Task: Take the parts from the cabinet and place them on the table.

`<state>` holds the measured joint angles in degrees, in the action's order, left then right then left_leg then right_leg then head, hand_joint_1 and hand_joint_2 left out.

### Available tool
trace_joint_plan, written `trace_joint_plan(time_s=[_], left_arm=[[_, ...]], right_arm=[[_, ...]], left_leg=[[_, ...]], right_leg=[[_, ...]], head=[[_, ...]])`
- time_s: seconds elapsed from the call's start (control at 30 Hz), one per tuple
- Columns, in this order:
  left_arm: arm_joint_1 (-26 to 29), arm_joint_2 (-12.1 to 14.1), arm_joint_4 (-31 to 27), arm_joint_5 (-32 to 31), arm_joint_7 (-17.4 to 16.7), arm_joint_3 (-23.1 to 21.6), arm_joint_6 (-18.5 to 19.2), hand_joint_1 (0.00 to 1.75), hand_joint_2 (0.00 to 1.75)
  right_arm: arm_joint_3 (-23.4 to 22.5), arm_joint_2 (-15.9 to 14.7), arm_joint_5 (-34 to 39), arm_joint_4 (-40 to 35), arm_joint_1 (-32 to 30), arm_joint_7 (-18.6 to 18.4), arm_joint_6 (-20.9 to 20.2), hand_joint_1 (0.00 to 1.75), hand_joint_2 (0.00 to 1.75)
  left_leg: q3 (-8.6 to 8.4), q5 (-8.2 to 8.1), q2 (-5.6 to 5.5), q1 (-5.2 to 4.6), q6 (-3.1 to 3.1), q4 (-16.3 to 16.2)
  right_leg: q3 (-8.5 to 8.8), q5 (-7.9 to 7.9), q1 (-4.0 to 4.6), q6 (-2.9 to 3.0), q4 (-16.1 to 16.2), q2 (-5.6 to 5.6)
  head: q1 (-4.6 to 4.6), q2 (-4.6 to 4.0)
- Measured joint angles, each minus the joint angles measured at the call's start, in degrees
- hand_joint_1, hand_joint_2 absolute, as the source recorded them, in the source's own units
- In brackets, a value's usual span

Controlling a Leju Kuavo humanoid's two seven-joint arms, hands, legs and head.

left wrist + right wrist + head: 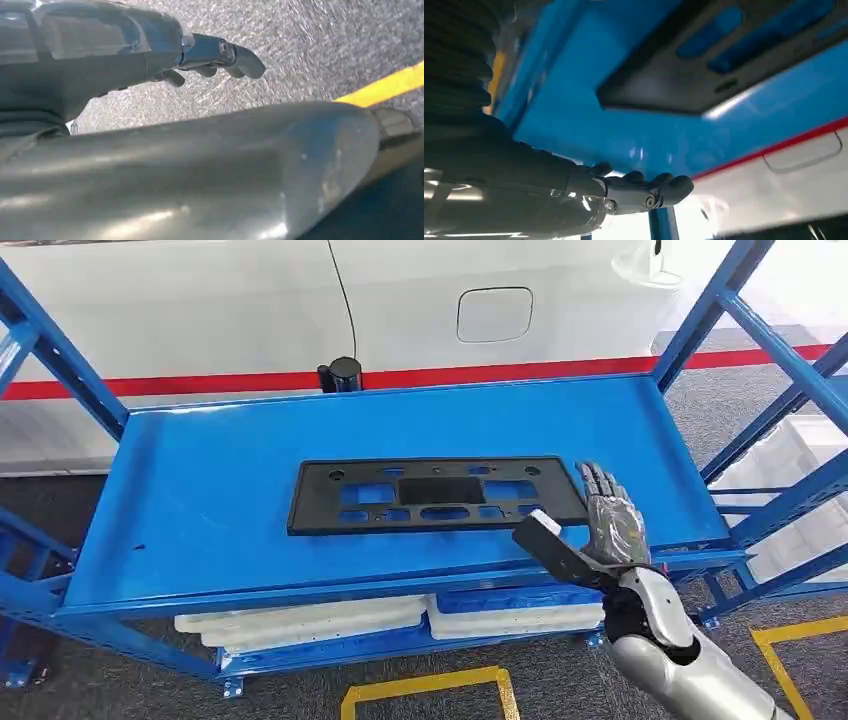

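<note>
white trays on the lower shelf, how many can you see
2. One white tray lies on the left of the lower shelf, another white tray to its right. The blue top shelf covers most of them, so more may be hidden.

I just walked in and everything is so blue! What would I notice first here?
First the big blue shelf, with a flat black plastic panel full of cutouts lying in its middle. Next, the robot's silver right hand, fingers spread, held just beside the panel's right end. Behind the shelf stands a white car with a red stripe.
</note>
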<state>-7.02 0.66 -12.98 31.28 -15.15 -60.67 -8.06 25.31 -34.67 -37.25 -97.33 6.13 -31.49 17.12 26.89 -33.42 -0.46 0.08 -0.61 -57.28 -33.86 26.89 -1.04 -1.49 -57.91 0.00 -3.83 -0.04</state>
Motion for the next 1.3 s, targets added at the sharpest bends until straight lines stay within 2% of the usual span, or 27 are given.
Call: trace_joint_plan(time_s=[0.17,0.3,0.37,0.5,0.73,0.83,1.03,1.3], left_arm=[[0.03,-0.79,0.0,0.33,-0.11,0.0,1.18,0.0,0.0],[0.06,-1.44,0.0,0.83,-0.31,0.0,1.51,0.0,0.0],[0.06,-1.68,0.0,0.94,-0.28,0.0,1.53,0.0,0.0],[0.06,-1.84,0.0,1.12,-0.2,0.0,1.53,0.0,0.0],[0.06,-1.97,0.0,1.12,-0.2,0.0,1.53,0.0,0.0],[0.06,-1.97,0.0,1.09,-0.2,0.0,1.55,0.0,0.0],[0.05,-1.94,0.0,0.57,-0.28,0.0,2.34,0.0,0.0],[0.05,-2.08,0.0,0.5,-0.29,0.0,2.49,0.0,0.0]], right_arm=[[-2.9,-0.09,19.32,-0.72,-3.54,5.96,1.11,0.0,1.75],[-4.41,-0.26,27.1,-0.46,-4.25,8.19,1.04,0.0,1.75],[-4.83,-0.35,28.77,-0.15,-4.37,9.06,1.07,0.0,1.75],[-5.26,-0.39,28.36,0.13,-4.57,10.6,1.61,0.0,1.75],[-5.31,-0.39,27.94,0.44,-4.67,10.94,1.9,0.0,1.75],[-5.31,-0.42,25.32,0.39,-4.66,10.99,2.34,0.0,1.75],[-4.98,-1.4,16.18,-1.68,-3.15,7.88,-0.11,0.0,1.75],[-4.09,-1.75,14.46,-3.63,-2.22,7.14,-0.86,0.0,1.75]], left_leg=[[-0.02,-0.02,0.14,-0.01,-0.02,0.0],[-0.05,-0.01,0.24,-0.01,-0.02,0.0],[-0.06,-0.01,0.27,-0.01,-0.02,0.0],[-0.07,-0.01,0.33,0.0,-0.02,0.0],[-0.08,-0.01,0.46,0.0,-0.02,0.0],[-0.09,-0.01,0.53,0.0,-0.02,0.0],[-0.15,-0.02,0.82,0.0,-0.02,0.0],[-0.15,-0.02,0.84,0.01,-0.02,0.01]], right_leg=[[-0.01,0.02,-0.01,-0.04,0.03,0.02],[0.0,0.02,-0.01,-0.04,0.02,0.05],[0.0,0.01,0.0,-0.04,0.01,0.07],[0.0,0.01,0.01,-0.04,-0.01,0.08],[-0.01,0.01,0.0,-0.04,-0.02,0.17],[-0.01,0.01,0.0,-0.04,-0.02,0.19],[-0.01,0.01,-0.01,-0.04,-0.02,0.29],[-0.01,0.01,0.0,-0.04,-0.03,0.31]], head=[[0.02,0.0],[0.04,0.0],[0.07,0.0],[0.07,0.0],[0.07,0.0],[0.04,0.0],[0.07,0.0],[0.09,0.0]])
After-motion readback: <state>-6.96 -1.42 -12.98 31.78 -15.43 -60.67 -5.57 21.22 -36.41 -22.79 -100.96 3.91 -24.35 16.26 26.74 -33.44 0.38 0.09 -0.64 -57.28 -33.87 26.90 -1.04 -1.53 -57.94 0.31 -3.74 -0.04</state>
